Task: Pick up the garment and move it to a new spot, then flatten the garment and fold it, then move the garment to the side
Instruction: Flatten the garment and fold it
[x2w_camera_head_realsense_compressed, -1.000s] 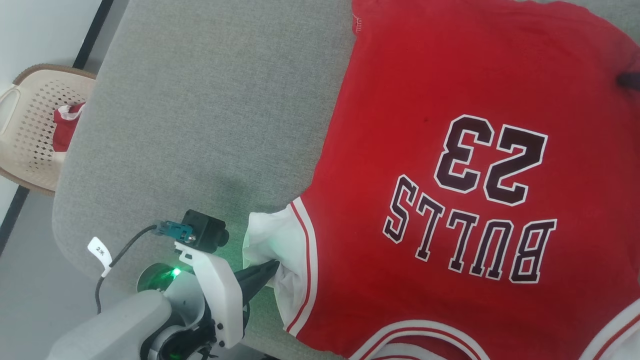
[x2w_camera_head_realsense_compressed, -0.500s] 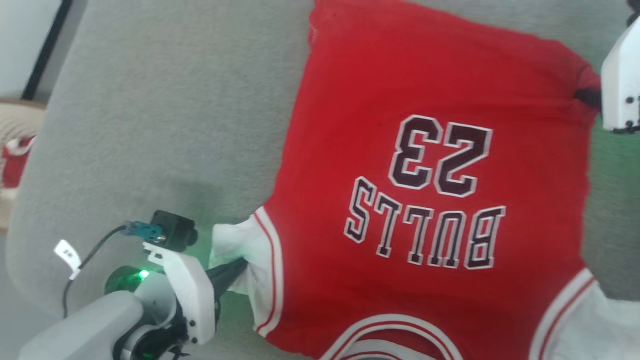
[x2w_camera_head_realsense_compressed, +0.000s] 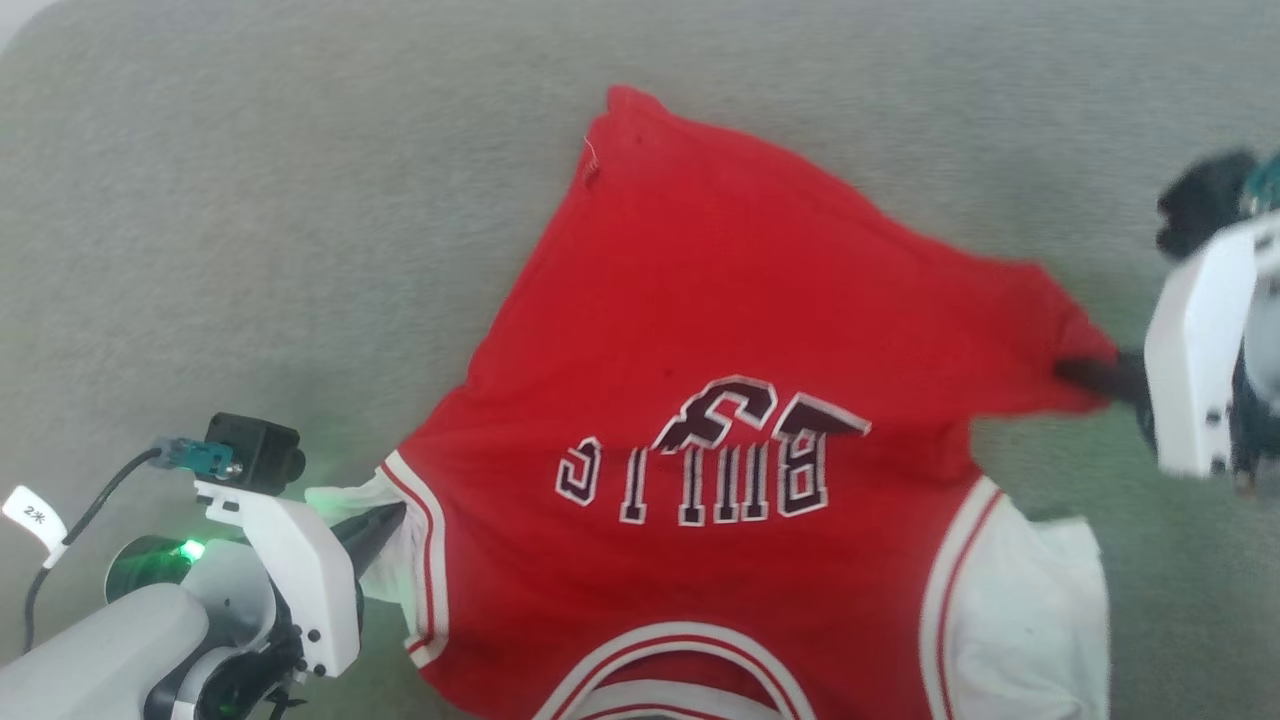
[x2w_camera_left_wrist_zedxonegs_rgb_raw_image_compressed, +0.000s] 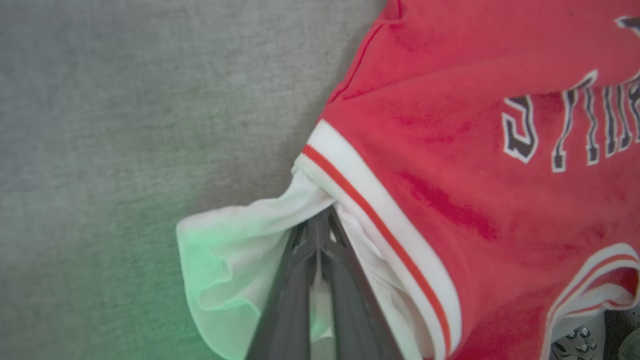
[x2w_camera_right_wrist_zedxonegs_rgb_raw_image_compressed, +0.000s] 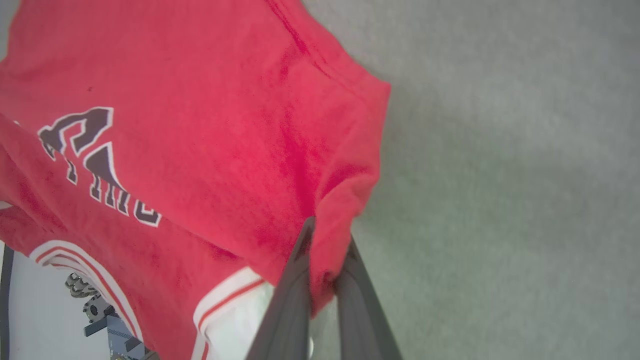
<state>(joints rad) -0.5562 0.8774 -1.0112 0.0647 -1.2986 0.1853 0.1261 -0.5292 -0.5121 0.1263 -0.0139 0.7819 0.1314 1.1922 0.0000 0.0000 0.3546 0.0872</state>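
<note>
Red cloth with white sleeves, the garment (x2w_camera_head_realsense_compressed: 720, 300) lies print-up on a grey pad (x2w_camera_head_realsense_compressed: 250, 200), a little right of the middle of the head view. Its collar (x2w_camera_head_realsense_compressed: 680, 630) is toward the robot, so the letters (x2w_camera_head_realsense_compressed: 700, 480) read upside down. A fold runs across the chest and hides part of the number (x2w_camera_head_realsense_compressed: 760, 410) beside the letters. The far hem corner (x2w_camera_head_realsense_compressed: 620, 110) rests flat on the pad.

The left gripper (x2w_camera_head_realsense_compressed: 385, 520) has its two dark fingers pressed together on the left sleeve (x2w_camera_head_realsense_compressed: 345, 500), just beside the red-white striped trim (x2w_camera_head_realsense_compressed: 432, 560). In the left wrist view the white cloth bunches around the tips.

The right gripper (x2w_camera_head_realsense_compressed: 1085, 372) pinches the red side edge of the garment, and the cloth is drawn into a point at the fingers. In the right wrist view the red edge wraps over them and throws a shadow on the pad, so this edge is raised.

The right sleeve (x2w_camera_head_realsense_compressed: 1030, 600) lies loose on the pad, nearer the robot than that grip and apart from the gripper. A green glow falls on the pad near each gripper. On the left wrist sits a small black camera (x2w_camera_head_realsense_compressed: 255, 450), and a white label (x2w_camera_head_realsense_compressed: 30, 510) hangs on its cable.
</note>
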